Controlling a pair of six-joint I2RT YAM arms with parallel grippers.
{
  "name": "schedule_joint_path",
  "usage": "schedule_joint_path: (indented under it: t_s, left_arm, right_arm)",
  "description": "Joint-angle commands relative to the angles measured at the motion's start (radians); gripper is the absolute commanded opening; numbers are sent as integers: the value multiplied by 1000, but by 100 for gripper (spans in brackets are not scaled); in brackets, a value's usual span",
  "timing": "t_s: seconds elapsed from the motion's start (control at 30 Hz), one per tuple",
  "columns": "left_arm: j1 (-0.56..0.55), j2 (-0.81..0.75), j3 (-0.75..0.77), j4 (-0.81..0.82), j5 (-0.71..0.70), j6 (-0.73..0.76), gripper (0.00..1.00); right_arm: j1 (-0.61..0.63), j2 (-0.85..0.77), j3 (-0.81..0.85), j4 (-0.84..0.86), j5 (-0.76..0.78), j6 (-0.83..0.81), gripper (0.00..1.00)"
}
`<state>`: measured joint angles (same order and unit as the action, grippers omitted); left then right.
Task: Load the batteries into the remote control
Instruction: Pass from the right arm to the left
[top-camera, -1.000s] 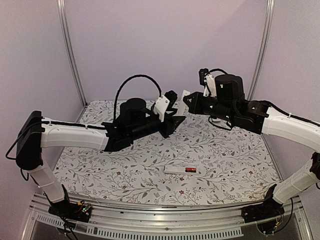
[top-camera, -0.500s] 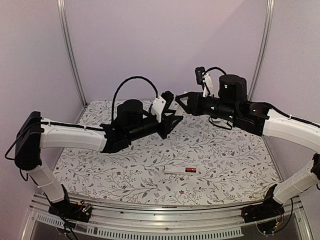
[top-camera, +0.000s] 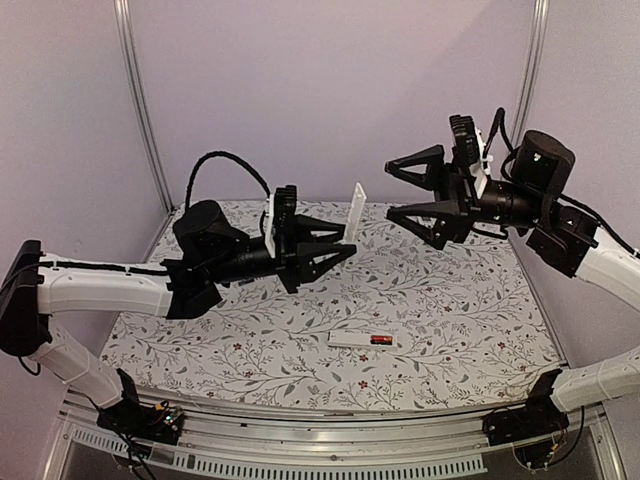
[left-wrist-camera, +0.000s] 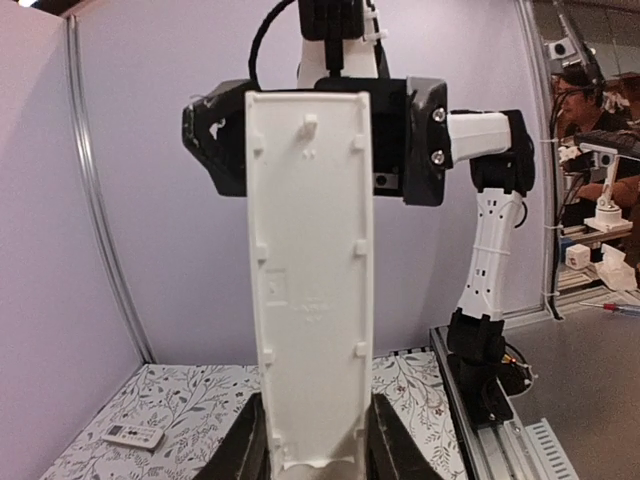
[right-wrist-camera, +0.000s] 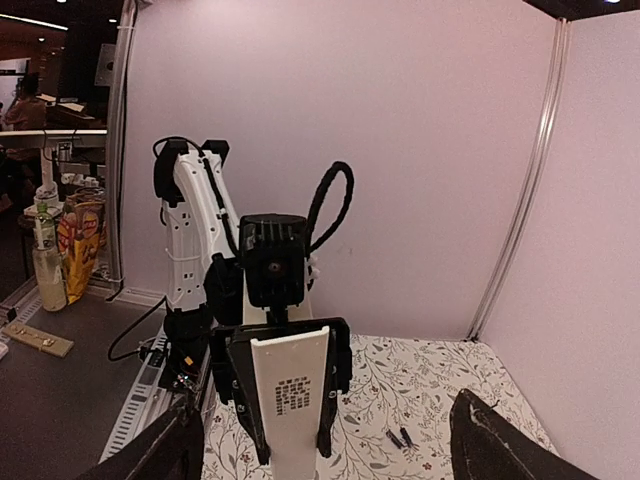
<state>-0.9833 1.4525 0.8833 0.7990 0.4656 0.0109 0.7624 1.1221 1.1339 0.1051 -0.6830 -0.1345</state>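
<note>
Our left gripper (top-camera: 346, 240) pinched the white cover (top-camera: 357, 205) upright; our right gripper (top-camera: 390, 189) gaped wide, empty. The remote control (top-camera: 355, 340) lay by the near edge, loose batteries (right-wrist-camera: 395, 437) toward the far-left corner. Next, we reckoned, approach one squarely.

The top external camera looks down from high behind the arm bases over the whole floral table (top-camera: 450, 320), while the two wrist cameras face each other at close range, both showing the upright white panel (left-wrist-camera: 310, 280) from opposite faces.
</note>
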Motion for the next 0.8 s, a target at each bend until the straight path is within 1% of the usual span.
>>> schedule_joint_path:
  t_s: [0.0,0.07,0.2,0.33,0.57,0.63,0.7,0.77]
  left_arm:
    - [0,-1,-10,79,134,-39,16]
    - [-1,5,-4,79,137,-41,16]
    - [-2,28,11,76,160,-48,16]
    - [-6,41,17,74,157,-49,16]
    - [-6,45,17,71,134,-40,16]
    - [-5,45,17,72,125,-39,16]
    - [-5,46,15,74,114,-36,16]
    - [-5,45,12,79,108,-35,16]
  right_arm:
    - [-4,71,4,18,-199,-69,84]
    - [4,93,7,53,-229,-46,84]
    - [32,131,16,80,-213,-28,82]
    - [49,177,33,79,-234,-15,75]
    - [62,198,22,83,-263,-17,63]
    - [68,202,18,86,-251,-16,55]
    - [70,202,14,99,-235,-7,42]
    - [71,198,4,118,-214,4,35]
